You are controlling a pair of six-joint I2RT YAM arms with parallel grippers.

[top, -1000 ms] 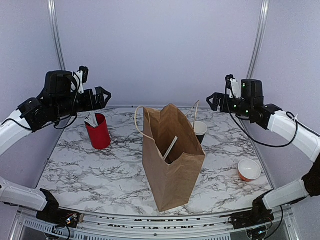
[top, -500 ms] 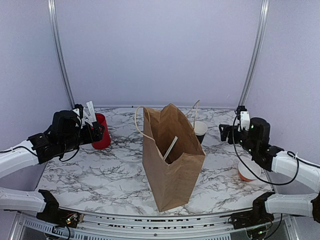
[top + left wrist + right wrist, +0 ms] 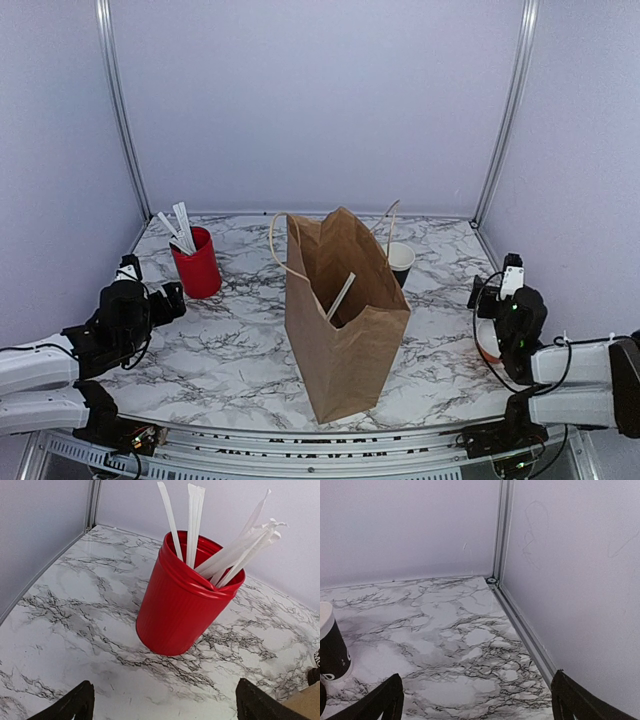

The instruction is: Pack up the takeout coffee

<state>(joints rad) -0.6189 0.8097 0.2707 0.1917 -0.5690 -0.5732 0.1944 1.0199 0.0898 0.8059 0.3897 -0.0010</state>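
Note:
The takeout coffee (image 3: 400, 262) is a small black paper cup with a white inside, standing behind the right side of the open brown paper bag (image 3: 345, 320). No lid shows on it. It also shows at the left edge of the right wrist view (image 3: 330, 647). My left gripper (image 3: 168, 297) is low at the left, open and empty, facing the red cup. In its wrist view the left gripper (image 3: 165, 710) stands wide apart. My right gripper (image 3: 487, 293) is low at the right, open and empty, also in its wrist view (image 3: 477, 705).
A red cup (image 3: 197, 264) holding white sticks stands at the back left, close ahead in the left wrist view (image 3: 187, 595). A white stick leans inside the bag. An orange bowl (image 3: 486, 345) is mostly hidden behind my right arm. The enclosure's wall rail (image 3: 520, 625) runs along the right.
Both arms have come down from raised positions to low near the table's front corners. The bag, the cups and the bowl have not moved.

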